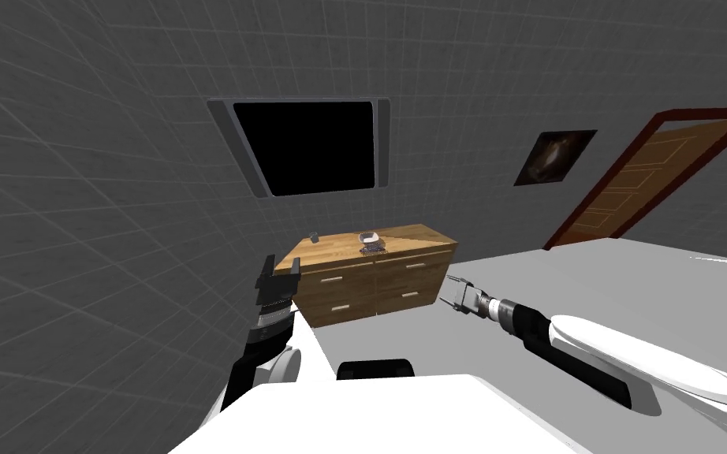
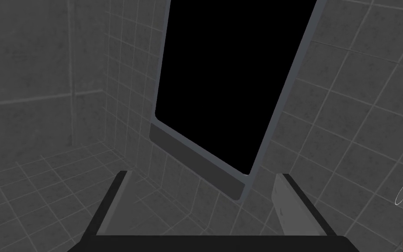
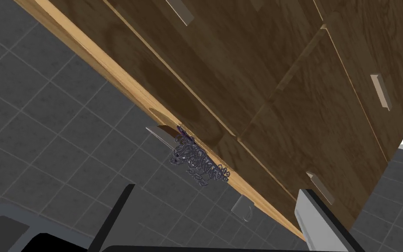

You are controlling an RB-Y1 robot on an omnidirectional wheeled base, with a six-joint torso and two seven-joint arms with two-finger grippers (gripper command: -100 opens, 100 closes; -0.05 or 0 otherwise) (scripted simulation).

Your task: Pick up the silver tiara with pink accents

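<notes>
A: Where does the silver filigree tiara with a purple-pink accent (image 1: 372,248) lie?

B: On the wooden dresser with a light top and brown drawer fronts (image 1: 338,256), near the top's front edge and just in front of a small white object (image 1: 367,236). In the right wrist view, the tiara (image 3: 196,159) shows at that edge, above the drawer fronts (image 3: 283,65).

A: How do the hands stand?

B: The right gripper (image 1: 452,295) hangs in front of the dresser, well apart from the tiara, with its two fingers (image 3: 314,218) spread and nothing between them. The left gripper (image 1: 279,268) is raised beside the dresser's left end, its fingers (image 2: 290,205) likewise spread and empty.
</notes>
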